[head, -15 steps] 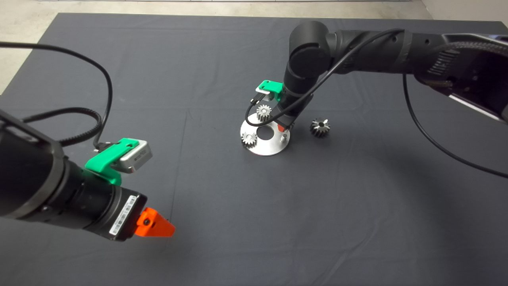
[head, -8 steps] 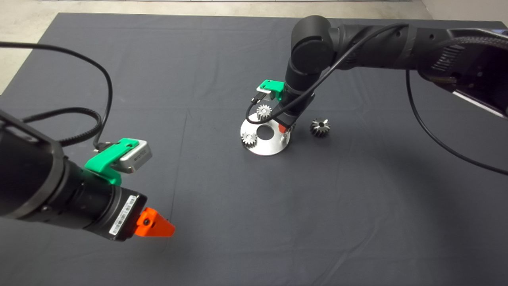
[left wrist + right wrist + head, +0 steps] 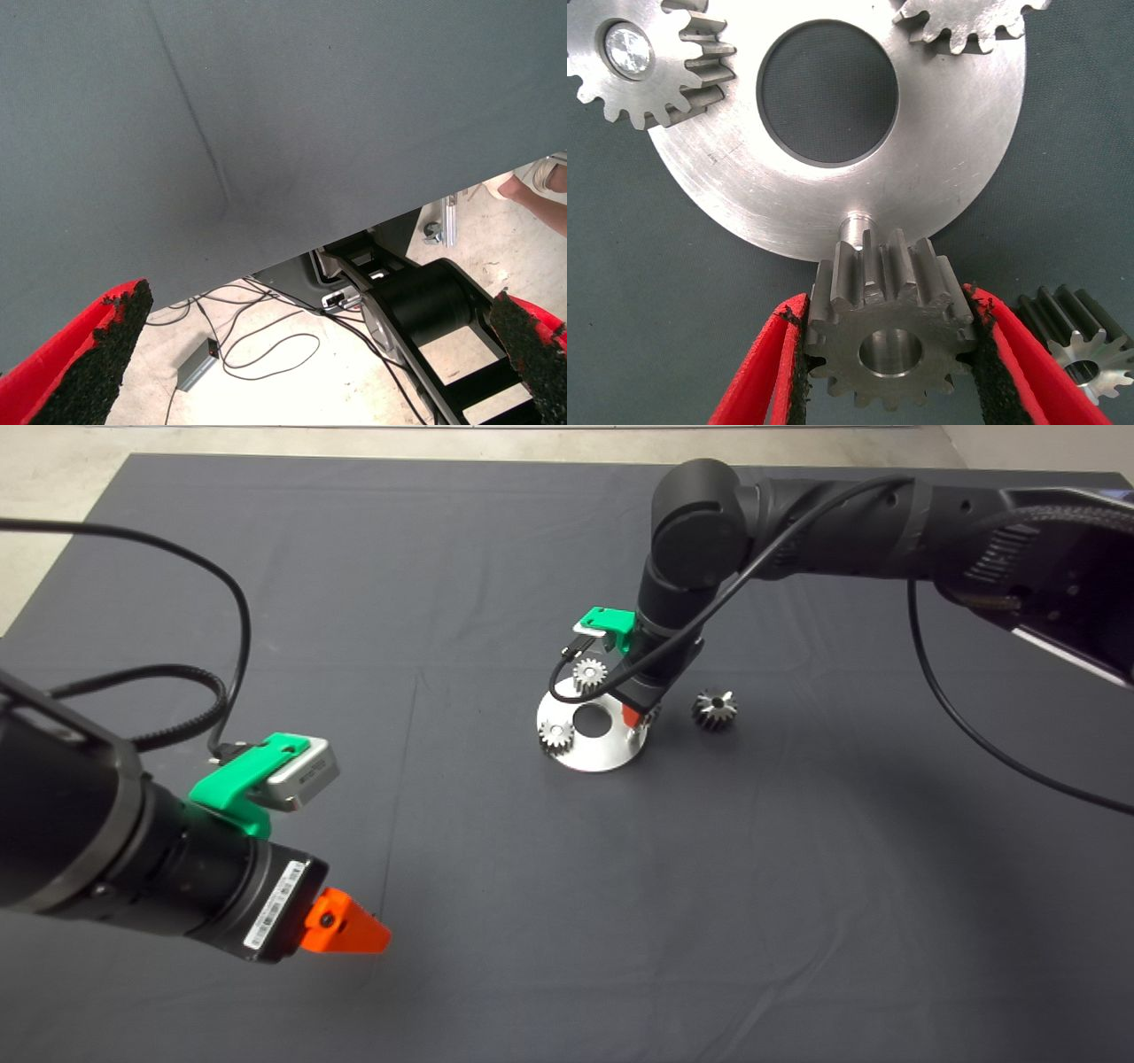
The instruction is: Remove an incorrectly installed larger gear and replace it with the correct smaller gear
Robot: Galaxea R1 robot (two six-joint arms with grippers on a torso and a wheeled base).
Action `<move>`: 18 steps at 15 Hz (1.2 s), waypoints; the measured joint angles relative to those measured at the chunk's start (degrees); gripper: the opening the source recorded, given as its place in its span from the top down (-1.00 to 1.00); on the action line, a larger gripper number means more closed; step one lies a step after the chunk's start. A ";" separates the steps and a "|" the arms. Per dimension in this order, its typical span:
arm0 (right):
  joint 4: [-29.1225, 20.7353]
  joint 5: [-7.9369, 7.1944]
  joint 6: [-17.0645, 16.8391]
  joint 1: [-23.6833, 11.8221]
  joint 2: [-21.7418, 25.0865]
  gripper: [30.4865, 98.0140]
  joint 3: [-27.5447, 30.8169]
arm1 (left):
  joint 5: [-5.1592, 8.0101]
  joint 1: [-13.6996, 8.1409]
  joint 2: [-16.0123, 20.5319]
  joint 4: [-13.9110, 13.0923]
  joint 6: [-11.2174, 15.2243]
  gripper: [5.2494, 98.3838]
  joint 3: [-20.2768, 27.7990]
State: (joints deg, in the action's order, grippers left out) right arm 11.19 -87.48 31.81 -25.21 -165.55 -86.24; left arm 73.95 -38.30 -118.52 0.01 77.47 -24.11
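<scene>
The bench [image 3: 496, 558] is covered by a dark mat. From the right, the black right arm [image 3: 842, 514] reaches across it to the middle, bending down onto a round steel plate [image 3: 602, 750] with a big centre hole. The left arm [image 3: 106, 850] is parked at the near left, and its left hand [image 3: 345, 928] hangs over bare mat with the red fingers [image 3: 93, 359] spread wide and nothing between them. Past the mat's edge its wrist view shows floor, cables and a person's foot.

The larger gear [image 3: 714, 708] lies on the mat just right of the plate, apart from it, cone-shaped with long bright teeth.

The right hand [image 3: 631, 714] is at the plate's right rim. Its pads are clamped on the toothed flanks of the smaller gear [image 3: 886, 341], flat face and round hole toward the wrist camera. The gear is right at a short steel pin [image 3: 855, 226] on the rim; its hole is not on the pin.

Two small silver gears sit on the plate, one far [image 3: 588, 675], one left [image 3: 555, 734].
</scene>
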 measured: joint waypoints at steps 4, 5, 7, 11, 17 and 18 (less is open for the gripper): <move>-0.31 0.00 0.02 0.02 -0.06 0.73 -0.04 | 0.00 0.00 0.00 0.02 0.00 -1.00 0.02; -0.33 0.00 0.00 0.02 -0.09 0.73 -0.06 | 0.00 0.00 0.00 0.02 0.00 -1.00 0.02; -0.33 0.02 0.02 0.22 -0.17 0.73 -0.09 | 0.00 0.00 0.00 0.02 0.01 -1.00 0.02; -0.33 0.02 0.00 0.88 -0.20 0.73 -0.09 | -0.02 0.00 0.00 0.02 0.06 -1.00 0.63; -0.19 0.00 0.00 1.27 -0.27 0.73 0.02 | -0.01 0.00 0.00 0.00 0.09 -1.00 0.63; -0.12 0.00 0.00 1.27 -0.38 0.73 0.03 | -0.02 0.00 -0.01 0.02 0.09 -1.00 0.63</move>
State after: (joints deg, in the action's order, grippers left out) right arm 11.07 -87.48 31.81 -23.94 -165.93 -86.21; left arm 73.92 -38.30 -118.53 0.02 77.56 -23.48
